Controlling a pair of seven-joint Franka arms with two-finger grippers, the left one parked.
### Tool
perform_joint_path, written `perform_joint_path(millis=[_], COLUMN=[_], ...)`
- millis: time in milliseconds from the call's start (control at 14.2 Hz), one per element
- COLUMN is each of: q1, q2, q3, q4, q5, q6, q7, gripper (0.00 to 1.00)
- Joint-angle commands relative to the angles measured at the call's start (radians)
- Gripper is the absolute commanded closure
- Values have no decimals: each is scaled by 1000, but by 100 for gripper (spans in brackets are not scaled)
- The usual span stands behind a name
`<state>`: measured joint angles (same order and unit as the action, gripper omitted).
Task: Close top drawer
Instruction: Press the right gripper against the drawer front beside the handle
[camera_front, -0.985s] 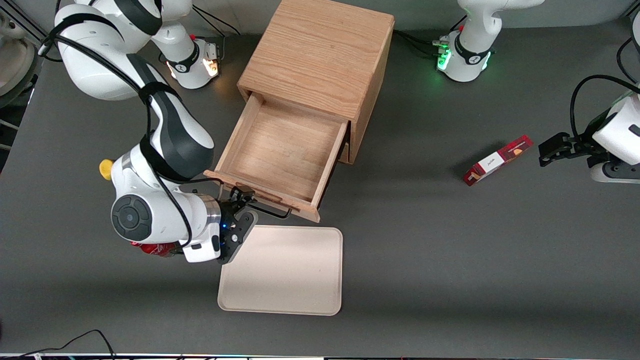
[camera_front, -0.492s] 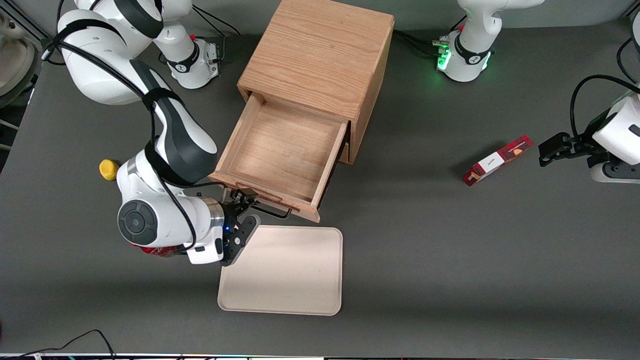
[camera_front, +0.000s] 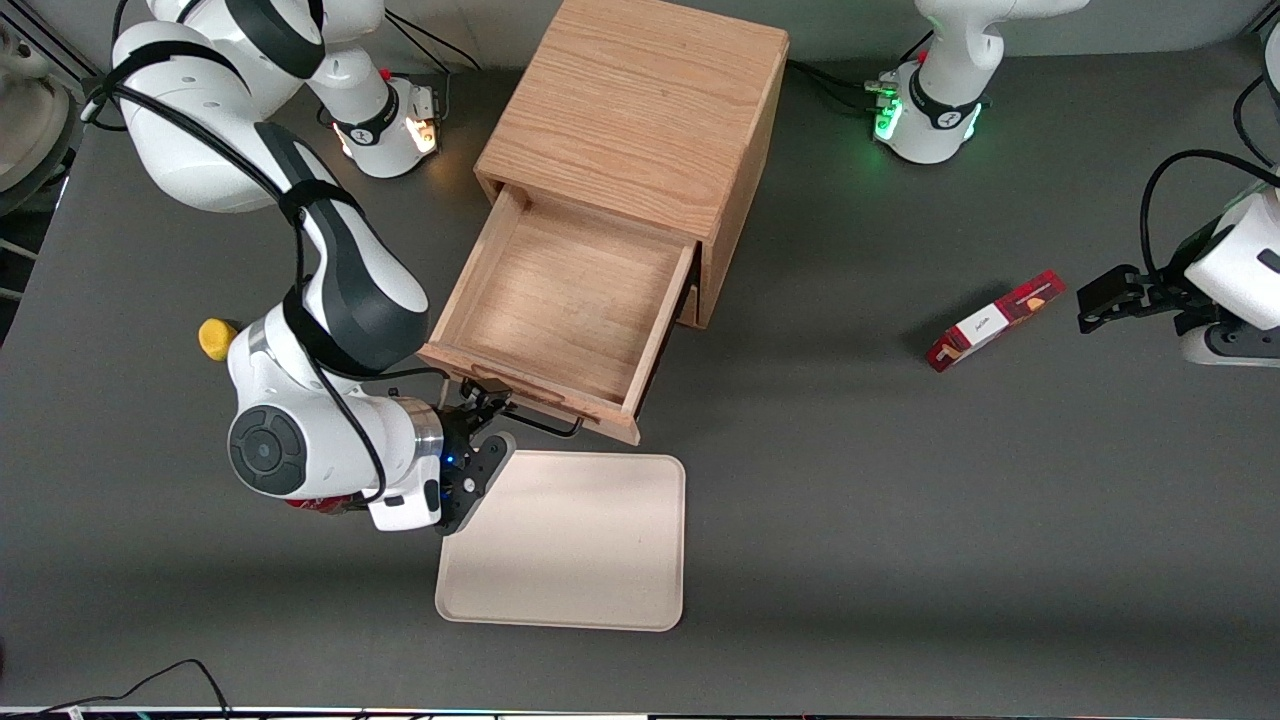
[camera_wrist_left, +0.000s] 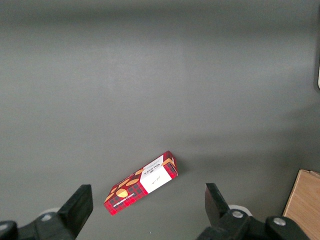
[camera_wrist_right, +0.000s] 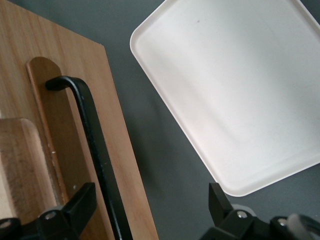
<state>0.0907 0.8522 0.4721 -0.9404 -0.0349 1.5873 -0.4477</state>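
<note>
Grey tabletop carries the light oak cabinet (camera_front: 640, 110), whose shallow wooden top drawer (camera_front: 565, 300) stands pulled well out, so I judge nothing closed yet. My right arm's black two-finger gripper (camera_front: 487, 412) sits at the thin black bar handle (camera_wrist_right: 95, 150), jaws spread wide, gripping nothing, just above the cream plastic tray (camera_front: 570, 540). Pushing the drawer in remains.

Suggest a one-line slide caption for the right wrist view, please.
Open gripper straddling the black handle of the pulled-out top drawer, with the cream tray on the table alongside.
</note>
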Motion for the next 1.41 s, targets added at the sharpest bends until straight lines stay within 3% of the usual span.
perform_joint_path(millis=[0,281,774,1126,1337], q1=[-3,-20,-22,-31,-37], q2=[-7,-39,-91,-157,-203], q3=[10,10,10,11,10], q4=[-21,-80,-155,-283,-379], q5=[18,78,110,115,150], q6=[-13,-15,-18,37,100], q7=[24,24,47,50,52], gripper=[0,0,0,0,0])
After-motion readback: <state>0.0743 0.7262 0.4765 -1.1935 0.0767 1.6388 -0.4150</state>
